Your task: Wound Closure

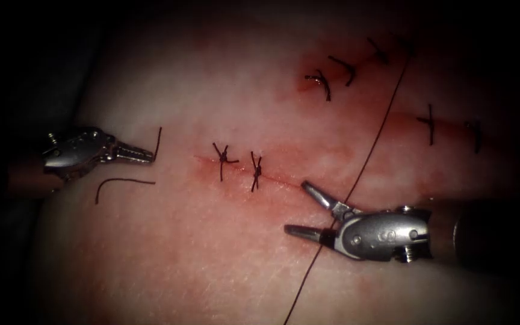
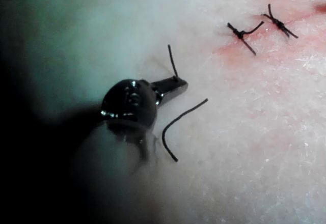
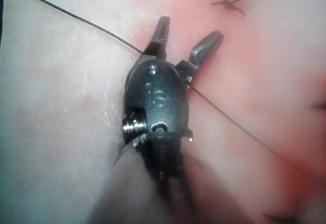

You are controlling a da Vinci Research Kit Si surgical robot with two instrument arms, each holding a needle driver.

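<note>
Left of the cut (image 1: 272, 176) on the tissue (image 1: 212, 259), the left hand (image 1: 145, 155) is clenched on a cut end of thread (image 1: 158, 139); another loose piece (image 1: 118, 183) lies just beside it. Right of the two knotted stitches (image 1: 239, 165), the right hand (image 1: 302, 207) is spread wide, grasping nothing, with the long thread (image 1: 371, 150) running across behind its jaws.

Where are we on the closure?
Done: two knots tied on the cut. In hand: left end effector shut on a short thread end; right end effector open, long thread running past it. Left: the cut right of the knots looks unstitched. A cut piece lies loose.
</note>
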